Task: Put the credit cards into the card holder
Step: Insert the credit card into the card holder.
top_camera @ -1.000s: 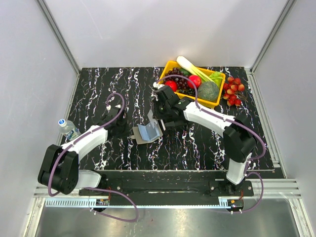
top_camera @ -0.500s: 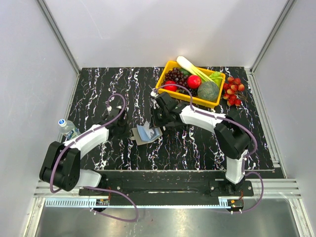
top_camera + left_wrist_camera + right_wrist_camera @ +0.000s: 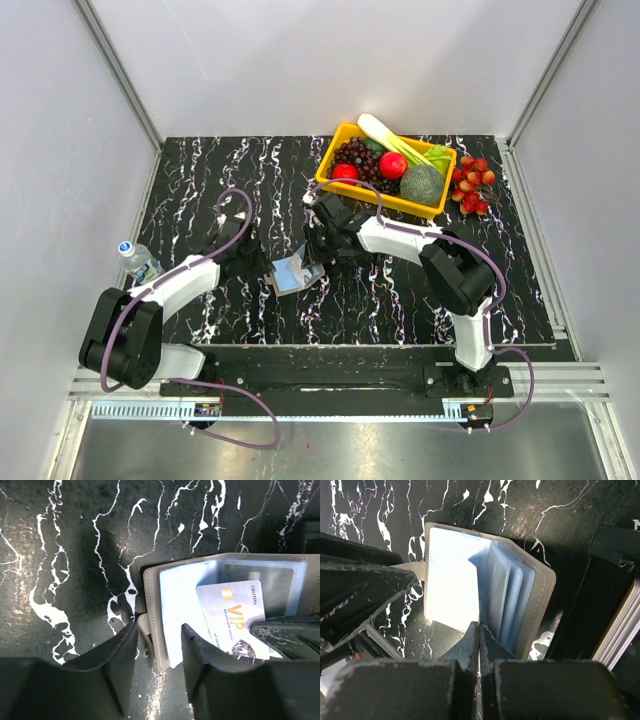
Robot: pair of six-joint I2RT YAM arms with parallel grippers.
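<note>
The right end effector (image 3: 260, 630) covers the lower right corner of the card (image 3: 227, 607) in the left wrist view, and the picture's edge cuts off the card holder (image 3: 150, 600) there. The right wrist view cuts a stack of cards (image 3: 620, 625) at its right edge.

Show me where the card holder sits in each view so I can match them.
Top external: card holder just left of centre, below the yellow bin.
Left wrist: centre-right, lying open.
Right wrist: centre, open, pockets fanned.
Shared landmark: the black white-veined tabletop under it.
</note>
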